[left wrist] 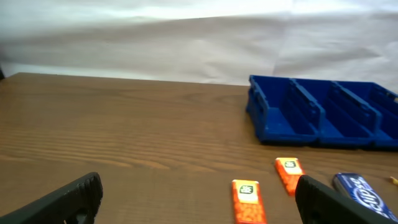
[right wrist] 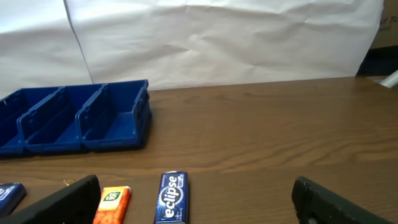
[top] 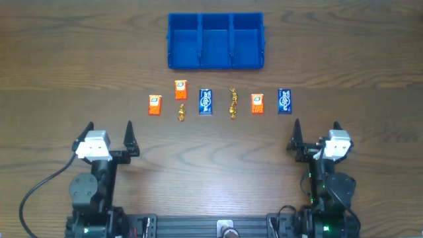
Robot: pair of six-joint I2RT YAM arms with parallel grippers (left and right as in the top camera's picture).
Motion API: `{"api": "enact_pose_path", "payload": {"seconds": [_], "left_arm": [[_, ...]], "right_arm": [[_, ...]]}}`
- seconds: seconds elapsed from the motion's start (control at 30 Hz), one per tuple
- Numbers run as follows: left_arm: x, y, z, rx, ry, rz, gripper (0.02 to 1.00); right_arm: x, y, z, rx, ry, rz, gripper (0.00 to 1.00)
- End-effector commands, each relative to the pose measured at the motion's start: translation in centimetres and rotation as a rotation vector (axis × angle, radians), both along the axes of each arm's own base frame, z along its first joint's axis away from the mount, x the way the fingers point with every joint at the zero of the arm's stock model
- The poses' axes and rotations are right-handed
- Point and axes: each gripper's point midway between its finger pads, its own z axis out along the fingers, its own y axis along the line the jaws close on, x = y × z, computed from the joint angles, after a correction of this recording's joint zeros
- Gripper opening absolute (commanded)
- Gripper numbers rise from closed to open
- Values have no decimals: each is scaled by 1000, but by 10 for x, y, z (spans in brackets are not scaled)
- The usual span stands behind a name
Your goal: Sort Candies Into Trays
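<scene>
A blue three-compartment tray stands at the back centre with nothing in it. In front of it lies a row of candies: three orange boxes, two blue gum packs and small gold-wrapped sweets. My left gripper is open, near the front left, well short of the row. My right gripper is open at the front right, likewise apart from the candies. The left wrist view shows two orange boxes. The right wrist view shows a blue pack.
The brown wooden table has bare room to the left and right of the row and between the candies and the arm bases. A white sheet backs the table behind the tray. A black cable trails beside the left arm's base.
</scene>
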Motion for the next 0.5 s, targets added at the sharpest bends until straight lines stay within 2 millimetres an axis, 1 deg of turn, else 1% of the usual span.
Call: {"api": "enact_pose_path", "payload": {"seconds": [0.03,0.1,0.27,0.3,0.4,0.5], "left_arm": [[-2,16,-18,20,61,93,996],[-2,18,-19,21,62,104,996],[-2,12,-18,17,61,75,996],[-2,10,-16,12,56,68,996],[-5,-1,2,7,49,16,996],[-10,-6,21,3,109,-4,998]], "right_arm": [[0,-2,-2,-7,7,-12,998],[0,-2,-2,-7,7,-12,998],[0,-2,-2,-7,7,-11,998],[0,-2,-2,-7,7,-11,998],[0,-2,-2,-7,7,-12,998],[0,-2,-2,-7,7,-11,998]]}}
